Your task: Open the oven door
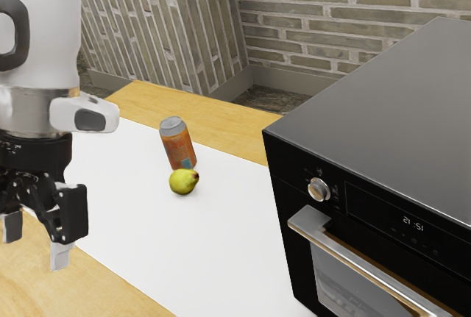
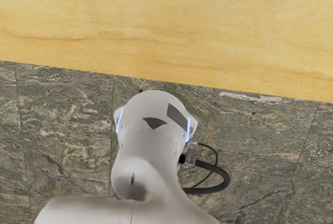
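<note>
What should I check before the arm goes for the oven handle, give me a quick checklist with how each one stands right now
1. Gripper open and empty: ok, its fingers stand apart with nothing between them.
2. Gripper at the oven handle: not ok, it hangs well away, toward the exterior view's left.
3. Visible part of the handle unobstructed: ok, nothing covers it.
4. Path clear of the can and pear: cannot tell, it depends on the route taken.
5. Room for the oven door to swing: cannot tell, its lower part is out of view.
</note>
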### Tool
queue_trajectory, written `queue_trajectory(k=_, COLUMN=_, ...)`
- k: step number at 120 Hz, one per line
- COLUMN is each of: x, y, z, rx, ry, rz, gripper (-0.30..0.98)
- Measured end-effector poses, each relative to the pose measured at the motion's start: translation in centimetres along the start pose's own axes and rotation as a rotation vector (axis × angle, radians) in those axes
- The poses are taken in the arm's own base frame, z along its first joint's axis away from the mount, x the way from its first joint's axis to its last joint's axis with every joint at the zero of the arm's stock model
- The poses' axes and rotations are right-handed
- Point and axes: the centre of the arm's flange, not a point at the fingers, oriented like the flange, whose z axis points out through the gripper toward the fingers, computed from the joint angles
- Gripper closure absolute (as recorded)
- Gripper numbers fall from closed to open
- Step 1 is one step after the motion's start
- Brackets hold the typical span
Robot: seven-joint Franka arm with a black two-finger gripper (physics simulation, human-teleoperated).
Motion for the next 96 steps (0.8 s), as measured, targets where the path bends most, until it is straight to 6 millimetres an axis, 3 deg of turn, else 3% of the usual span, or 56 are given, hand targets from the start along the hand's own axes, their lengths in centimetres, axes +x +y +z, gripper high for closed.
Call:
queue_trajectory(k=12, x=1.6, y=1.4, z=-1.6, rx=-0.073, ry=0.156, rz=-0.048, gripper=0.00)
queue_trajectory(k=22, x=2.3, y=8.1, z=-3.2, rx=-0.058, ry=0.256, rz=0.009, gripper=0.00)
queue_trajectory(k=33, x=-0.6, y=15.7, z=-3.8, rx=-0.043, ry=0.354, rz=0.105, gripper=0.00)
queue_trajectory(k=39, x=-2.5, y=18.1, z=-3.9, rx=-0.068, ry=0.397, rz=0.153, gripper=0.00)
queue_trajectory(k=62, x=-0.2, y=21.2, z=-2.2, rx=-0.235, ry=0.505, rz=0.133, gripper=0.00)
queue_trajectory(k=81, x=0.8, y=21.1, z=-0.5, rx=-0.320, ry=0.578, rz=0.047, gripper=0.00)
queue_trajectory(k=96, x=0.7, y=20.9, z=-0.8, rx=-0.384, ry=0.633, rz=-0.003, gripper=0.00)
